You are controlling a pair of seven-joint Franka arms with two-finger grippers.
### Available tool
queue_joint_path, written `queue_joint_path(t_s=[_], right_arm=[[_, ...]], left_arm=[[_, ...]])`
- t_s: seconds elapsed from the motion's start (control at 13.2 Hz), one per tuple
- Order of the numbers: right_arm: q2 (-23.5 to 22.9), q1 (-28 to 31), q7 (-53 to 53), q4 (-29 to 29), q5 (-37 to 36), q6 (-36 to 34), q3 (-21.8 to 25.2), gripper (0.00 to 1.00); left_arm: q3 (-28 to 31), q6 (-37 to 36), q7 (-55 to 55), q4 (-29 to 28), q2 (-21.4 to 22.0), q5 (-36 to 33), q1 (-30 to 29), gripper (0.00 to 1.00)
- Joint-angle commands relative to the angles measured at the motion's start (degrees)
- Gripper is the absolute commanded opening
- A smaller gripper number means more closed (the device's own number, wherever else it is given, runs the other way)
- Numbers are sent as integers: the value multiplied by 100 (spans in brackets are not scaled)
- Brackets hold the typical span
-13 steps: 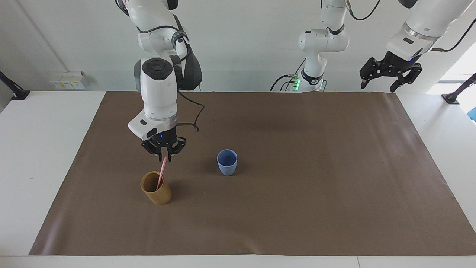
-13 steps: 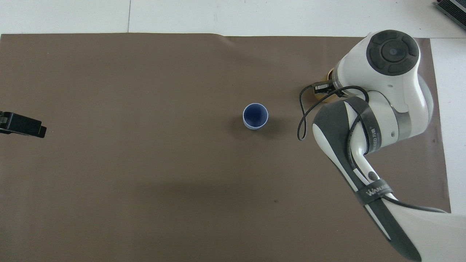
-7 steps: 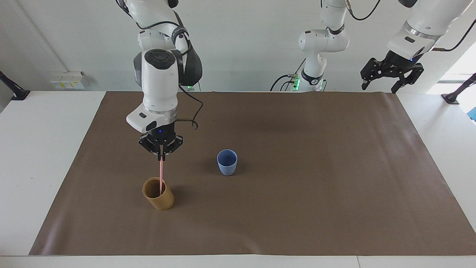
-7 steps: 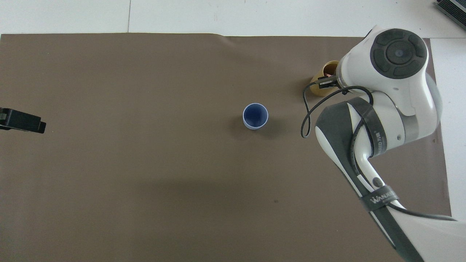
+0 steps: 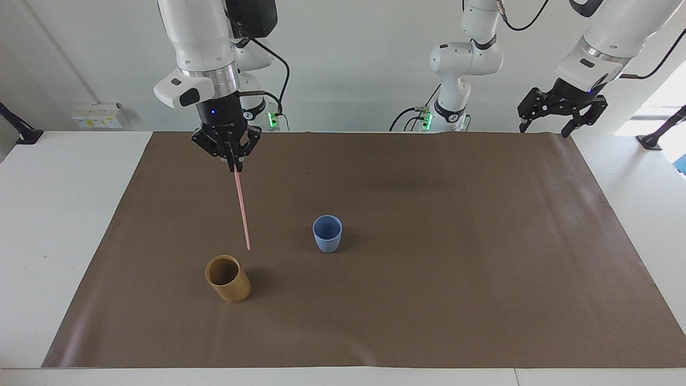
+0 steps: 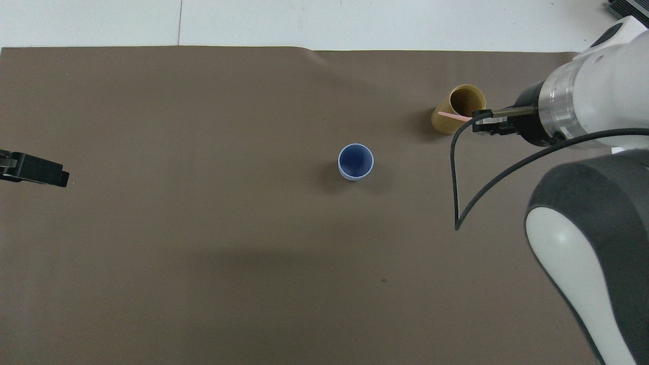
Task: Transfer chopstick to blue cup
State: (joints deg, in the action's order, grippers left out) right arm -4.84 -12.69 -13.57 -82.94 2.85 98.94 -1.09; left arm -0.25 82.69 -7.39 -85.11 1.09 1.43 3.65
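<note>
Carrying: right end effector (image 5: 235, 167) pinched shut on chopstick (image 5: 242, 212), hanging clear above tan cup (image 5: 228, 279). I keep it vertical, traversing toward blue cup (image 5: 327, 234) at three o'clock in the facing view. Left end effector (image 5: 561, 110) open, waiting.

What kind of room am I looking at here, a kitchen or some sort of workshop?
Most likely a robotics lab, not a kitchen. Three white robot arms stand at a white table covered by a plain brown mat, with cables trailing. The only props are a small light-blue cup, a tan cylindrical cup and a thin pink stick.
</note>
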Motion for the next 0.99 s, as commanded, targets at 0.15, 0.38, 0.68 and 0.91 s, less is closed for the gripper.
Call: queue_joint_path(t_s=[0.15,0.38,0.68,0.91], right_arm=[[-148,-434,-1416,23,831,64,-31,0],[-394,-901,-2035,-3,709,117,-31,0],[-447,-998,-2079,-494,385,336,-40,0],[-614,-1086,-2123,-662,331,740,-40,0]], left_arm=[[-2,90,-17,-155,119,50,-40,100],[-2,90,-17,-146,119,50,-40,100],[-2,90,-17,-146,119,50,-31,100],[-2,90,-17,-146,119,50,-40,100]])
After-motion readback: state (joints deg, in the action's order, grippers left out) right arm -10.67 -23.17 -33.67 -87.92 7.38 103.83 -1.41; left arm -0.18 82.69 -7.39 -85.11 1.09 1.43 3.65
